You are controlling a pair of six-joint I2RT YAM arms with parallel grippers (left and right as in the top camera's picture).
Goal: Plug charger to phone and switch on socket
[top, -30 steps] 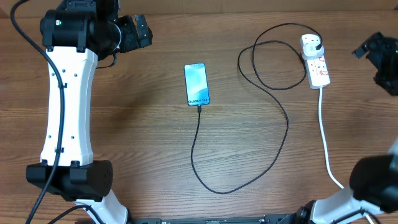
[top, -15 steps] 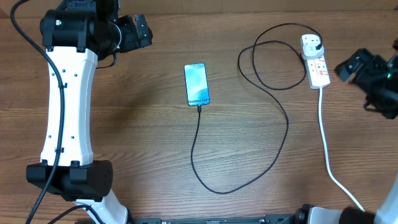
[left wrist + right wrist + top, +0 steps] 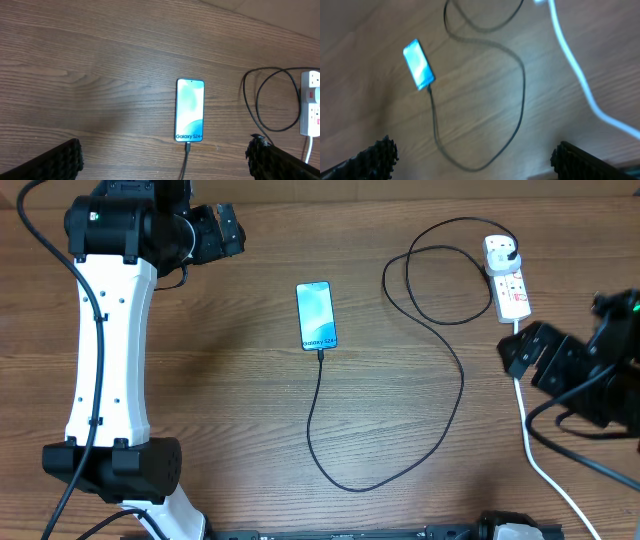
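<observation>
Phone [image 3: 315, 315] lies screen-up, centre of table [image 3: 230, 410]. Charger [image 3: 440, 435] tip sits in its bottom edge, plug seated in socket [image 3: 510, 282] far right. Right gripper [image 3: 522, 348] hovers just below the socket, jaws wide, empty. Left gripper [image 3: 230, 230] sits at the far-left corner, also wide, empty.

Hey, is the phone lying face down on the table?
No, the phone lies screen up, its blue-teal display and dark lettering showing plainly in the left wrist view.
</observation>
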